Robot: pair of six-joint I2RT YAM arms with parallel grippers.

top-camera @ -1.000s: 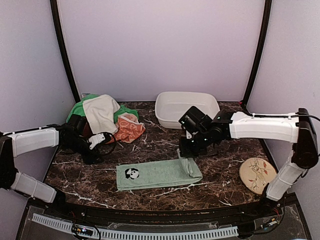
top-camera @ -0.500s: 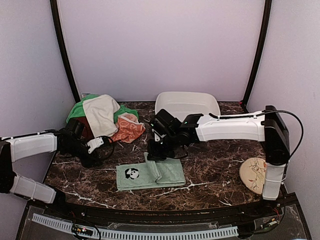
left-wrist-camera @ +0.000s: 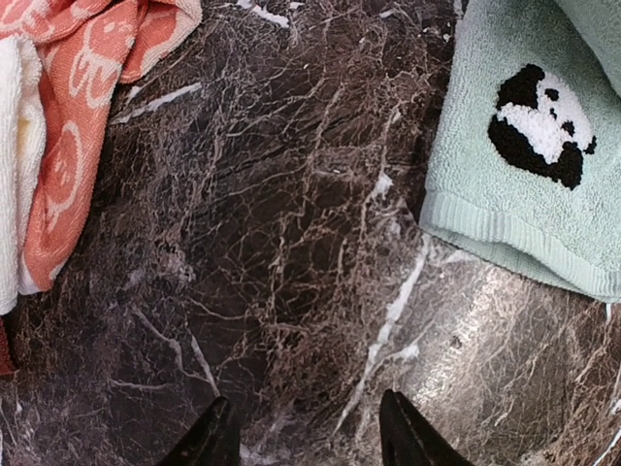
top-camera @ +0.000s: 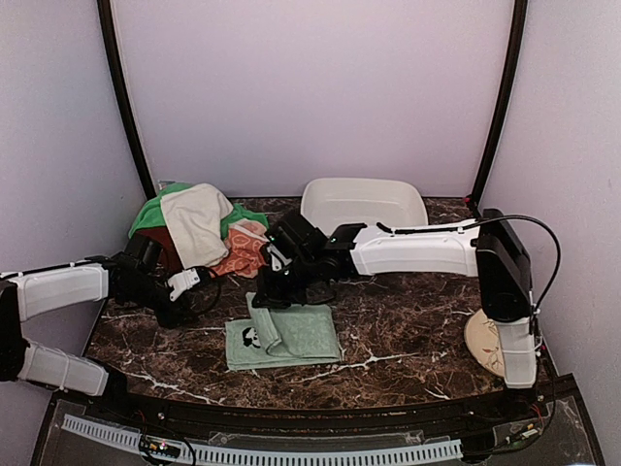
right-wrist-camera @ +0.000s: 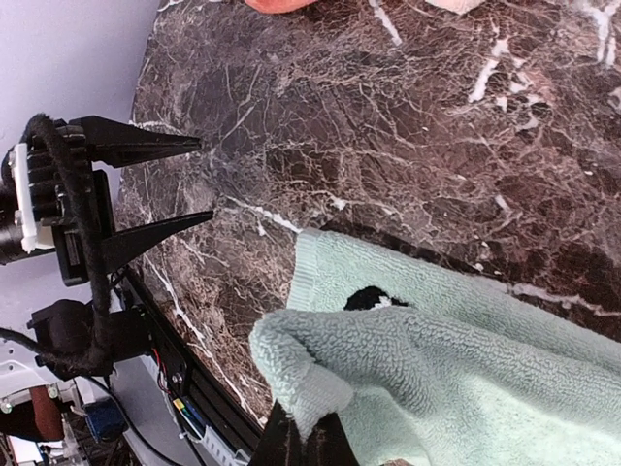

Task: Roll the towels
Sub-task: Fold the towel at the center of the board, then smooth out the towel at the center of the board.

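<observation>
Fold of sage towel point(top-camera: 309, 335) has travelled left, pinched in right gripper point(top-camera: 261, 300)

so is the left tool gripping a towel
No, the left tool hangs open over the marble, apart from the orange towel and the sage-green towel.

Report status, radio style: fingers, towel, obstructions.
Right fingers shut on sage-green towel edge, doubled over itself. Left fingers open, empty, off panda end. Nothing blocking the towel.
</observation>
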